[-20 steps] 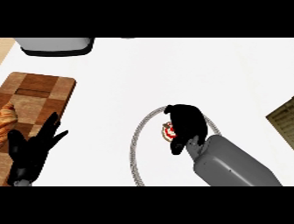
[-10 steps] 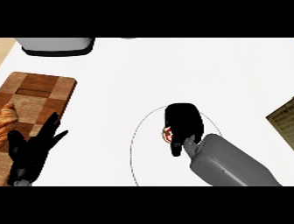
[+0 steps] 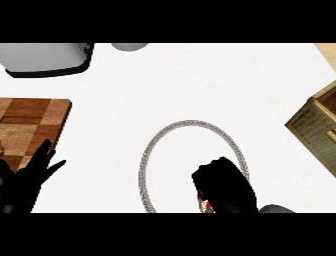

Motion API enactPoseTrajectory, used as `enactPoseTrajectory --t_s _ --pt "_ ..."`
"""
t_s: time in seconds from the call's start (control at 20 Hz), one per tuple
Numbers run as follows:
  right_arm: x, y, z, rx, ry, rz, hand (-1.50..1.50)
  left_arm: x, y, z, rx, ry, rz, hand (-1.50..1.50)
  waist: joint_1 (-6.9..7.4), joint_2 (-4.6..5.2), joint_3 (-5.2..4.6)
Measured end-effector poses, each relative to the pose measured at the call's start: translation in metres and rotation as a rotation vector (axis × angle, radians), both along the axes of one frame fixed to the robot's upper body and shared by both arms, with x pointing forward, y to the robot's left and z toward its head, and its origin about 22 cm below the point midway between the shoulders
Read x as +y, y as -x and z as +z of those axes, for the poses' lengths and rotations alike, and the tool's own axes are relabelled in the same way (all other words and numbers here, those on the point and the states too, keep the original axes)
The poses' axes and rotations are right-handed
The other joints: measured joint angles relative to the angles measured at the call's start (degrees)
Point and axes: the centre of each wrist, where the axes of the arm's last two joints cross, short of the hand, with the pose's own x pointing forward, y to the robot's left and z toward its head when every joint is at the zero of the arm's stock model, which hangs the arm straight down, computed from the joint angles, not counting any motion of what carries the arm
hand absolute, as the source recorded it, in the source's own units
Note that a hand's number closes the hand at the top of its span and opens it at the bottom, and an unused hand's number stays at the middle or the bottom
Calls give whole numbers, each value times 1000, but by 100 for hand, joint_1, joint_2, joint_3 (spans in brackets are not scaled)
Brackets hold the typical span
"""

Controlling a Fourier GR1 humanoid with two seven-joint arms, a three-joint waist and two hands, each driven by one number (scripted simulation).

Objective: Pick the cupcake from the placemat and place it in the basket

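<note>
Right hand now lower, curled round mostly hidden red-and-white cupcake; left hand open.

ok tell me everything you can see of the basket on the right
The basket sits at the counter's right edge, cut off by the view's border. It looks like woven straw or wood, olive-tan, box-shaped with straight walls, turned at an angle to the counter. A pale slot-like handle shows on its near left wall. The inside looks darker brown, and nothing shows in the visible part. Neither hand touches it; the right hand is well to its lower left.
</note>
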Motion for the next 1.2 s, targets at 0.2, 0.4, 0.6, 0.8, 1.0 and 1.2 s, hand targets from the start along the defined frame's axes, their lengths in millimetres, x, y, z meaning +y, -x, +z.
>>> enactPoseTrajectory --t_s 0.2,0.4,0.6,0.8,1.0,1.2 --pt "-22 33 29 -34 -151 85 150 8 11 -1 9 3 43 0 -225 -24 12" --pt "-30 58 68 -31 -506 66 150 14 19 1 5 3 73 0 -375 37 36" --pt "-45 69 99 -105 -735 21 150 13 24 2 -7 9 83 0 -417 56 27" --pt "-59 61 110 -196 -816 -63 150 14 27 3 -16 15 86 0 -426 88 11" --pt "-76 51 123 -301 -835 -145 150 11 28 4 -25 20 78 0 -409 107 1" --pt "-93 41 140 -376 -868 -225 150 7 28 5 -35 28 69 0 -356 128 -11"
